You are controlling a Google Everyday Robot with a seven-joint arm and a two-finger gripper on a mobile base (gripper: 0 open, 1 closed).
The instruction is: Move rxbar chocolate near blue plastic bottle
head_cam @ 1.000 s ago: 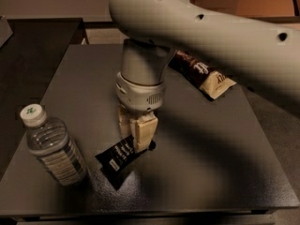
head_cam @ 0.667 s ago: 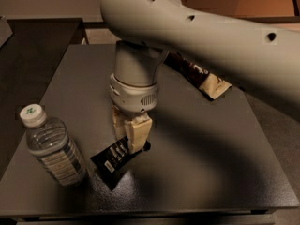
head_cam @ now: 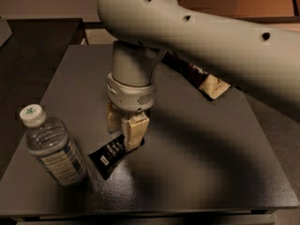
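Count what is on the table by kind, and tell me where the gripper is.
Bottles: 1, the blue plastic bottle, upright at the front left.
Snack bars: 1, the rxbar chocolate, flat beside the bottle.
Bags: 1, a chip bag, partly hidden behind the arm.
Total: 3.
The gripper is down at the bar's right end.

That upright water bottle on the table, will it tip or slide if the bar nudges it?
It could tip if hit high: the blue plastic bottle stands upright, tall for its base. It looks mostly full, so probably heavy enough to resist a low nudge from the flat rxbar chocolate. The gripper sits at the bar's end farthest from the bottle.
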